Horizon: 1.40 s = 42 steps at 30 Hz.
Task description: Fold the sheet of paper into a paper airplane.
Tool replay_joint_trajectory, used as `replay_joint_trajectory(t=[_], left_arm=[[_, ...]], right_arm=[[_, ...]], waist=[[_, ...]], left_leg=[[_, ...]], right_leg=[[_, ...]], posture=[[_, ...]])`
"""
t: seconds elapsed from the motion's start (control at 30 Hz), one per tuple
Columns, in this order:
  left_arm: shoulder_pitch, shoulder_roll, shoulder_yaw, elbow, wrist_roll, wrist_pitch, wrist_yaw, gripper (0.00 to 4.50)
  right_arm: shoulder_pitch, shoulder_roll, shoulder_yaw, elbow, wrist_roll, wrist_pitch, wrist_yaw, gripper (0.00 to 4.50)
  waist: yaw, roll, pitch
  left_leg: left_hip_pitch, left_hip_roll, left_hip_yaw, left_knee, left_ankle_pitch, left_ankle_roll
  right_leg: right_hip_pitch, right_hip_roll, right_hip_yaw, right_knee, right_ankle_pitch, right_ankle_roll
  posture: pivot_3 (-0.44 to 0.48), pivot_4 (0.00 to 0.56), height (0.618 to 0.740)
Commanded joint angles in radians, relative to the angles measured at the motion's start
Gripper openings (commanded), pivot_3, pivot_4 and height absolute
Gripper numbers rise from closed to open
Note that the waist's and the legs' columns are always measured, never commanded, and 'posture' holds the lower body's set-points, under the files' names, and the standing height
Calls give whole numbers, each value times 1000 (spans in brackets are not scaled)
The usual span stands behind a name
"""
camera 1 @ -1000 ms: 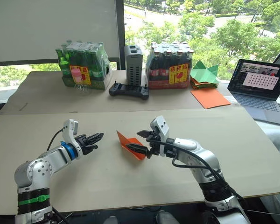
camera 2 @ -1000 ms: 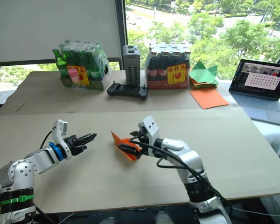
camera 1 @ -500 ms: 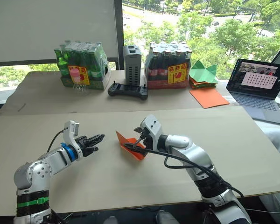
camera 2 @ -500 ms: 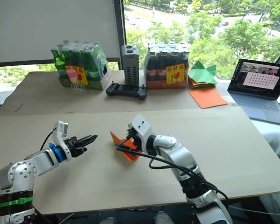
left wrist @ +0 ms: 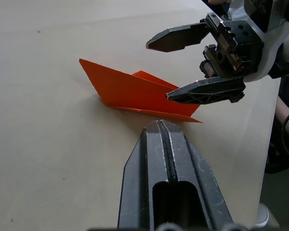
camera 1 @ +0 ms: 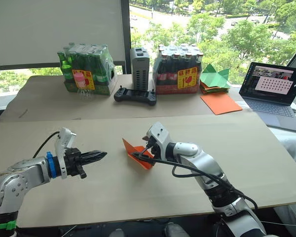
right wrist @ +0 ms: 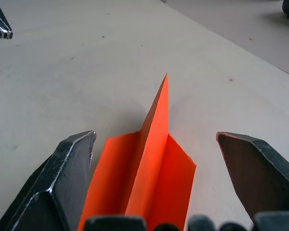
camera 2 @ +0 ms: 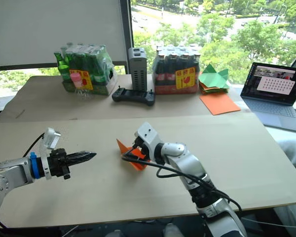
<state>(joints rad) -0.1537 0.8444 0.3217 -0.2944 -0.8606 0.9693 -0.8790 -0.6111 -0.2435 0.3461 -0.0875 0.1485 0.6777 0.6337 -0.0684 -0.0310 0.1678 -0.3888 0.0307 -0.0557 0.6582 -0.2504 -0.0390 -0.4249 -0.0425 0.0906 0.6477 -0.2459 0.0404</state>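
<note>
**Folded orange plane lies between two hands on the bench**

The paper airplane [camera 1: 137, 152] lies near the middle of the bench [camera 1: 266, 148] — a narrow orange wedge with a pointed end toward the left side and a triangular fin standing upright along its middle. In the right wrist view the fin rises as a thin ridge from two flat flaps on either side.

The right hand [camera 1: 141, 149] sits over the wider end of the plane with its two black fingers spread apart, one on each side of the paper. The wrist view shows a gap between each fingertip [right wrist: 70, 159] and the flaps, so nothing is pinched. In the left wrist view the lower right finger crosses in front of the plane's edge; whether it touches the paper cannot be told.

The left hand [camera 1: 99, 155] is held out level above the bench, apart from the plane, pointing at its tip. Its fingers [left wrist: 166, 159] are pressed together with nothing between them.

Along the far side of the bench stand a pack of green bottles [camera 1: 87, 68], a grey box [camera 1: 141, 67] with a black controller [camera 1: 135, 95] in front of it, and a pack of dark bottles [camera 1: 179, 68]. Beside these lie folded green paper pieces [camera 1: 215, 79] — and a smooth orange sheet [camera 1: 221, 103]. An open laptop [camera 1: 275, 94] sits at the far right.
</note>
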Motion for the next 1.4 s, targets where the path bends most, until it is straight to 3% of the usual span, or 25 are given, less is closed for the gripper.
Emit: replay_joint_trajectory(t=[0.03,0.33,1.4], left_arm=[[-28,16,-14,-4,27,-50,-20,0],[-29,0,-33,6,41,-65,-7,0],[-13,-18,-28,-1,25,-55,36,0]], right_arm=[[-4,12,5,-9,-7,-31,-1,3918],[4,7,25,-3,-24,-56,14,956],[-22,24,17,-24,-25,32,2,956]], waist=[[0,0,0],[-1,0,0],[-1,0,0]], left_leg=[[0,0,0,0,0,0],[0,0,0,0,0,0],[0,0,0,0,0,0]], right_leg=[[0,0,0,0,0,0],[0,0,0,0,0,0],[0,0,0,1,0,0]], posture=[[0,150,740],[0,150,740],[0,150,740]])
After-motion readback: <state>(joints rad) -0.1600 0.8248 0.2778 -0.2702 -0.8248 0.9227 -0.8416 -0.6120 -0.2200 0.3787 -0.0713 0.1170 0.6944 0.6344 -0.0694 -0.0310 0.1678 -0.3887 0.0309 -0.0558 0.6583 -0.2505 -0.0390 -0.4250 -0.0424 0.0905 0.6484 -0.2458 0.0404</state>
